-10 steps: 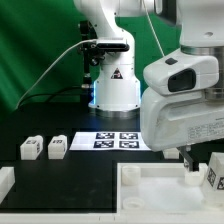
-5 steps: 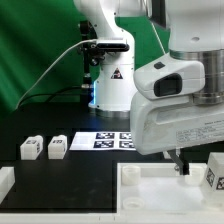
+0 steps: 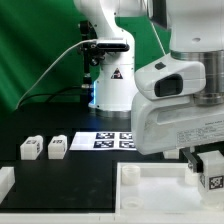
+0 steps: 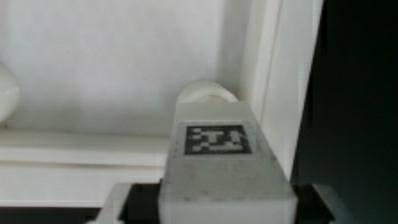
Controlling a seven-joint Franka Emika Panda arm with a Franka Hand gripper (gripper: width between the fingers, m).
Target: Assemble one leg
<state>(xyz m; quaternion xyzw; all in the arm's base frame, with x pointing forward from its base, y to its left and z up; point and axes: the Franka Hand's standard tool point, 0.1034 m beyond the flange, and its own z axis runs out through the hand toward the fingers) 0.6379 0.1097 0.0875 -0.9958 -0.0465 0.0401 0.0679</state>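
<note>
Claw (image 3: 207,172) of the Panda arm hangs low at the exterior view's right, clamped on the leg (image 3: 212,176), a stubby white block whose black-and-white tag faces the camera. The leg sits between the two dark fingers (image 3: 192,163), over the corner of the large white panel (image 3: 150,190) nearest the exterior view's right; whether the leg touches the panel cannot be told from this angle. In the wrist view the claw (image 4: 222,197) grips the leg (image 4: 222,165) on both flanks, the tag turned up toward the camera, and the leg's far end points at a rounded raised socket (image 4: 210,92) just inside the rim of the panel (image 4: 107,80). Beyond that rim lies the black table (image 4: 356,100). Well apart from the claw, toward the exterior view's left, two loose legs (image 3: 30,148) lie side by side on the table (image 3: 90,165), and the marker board (image 3: 110,141) lies flat just in front of the arm's white base (image 3: 113,85).
</note>
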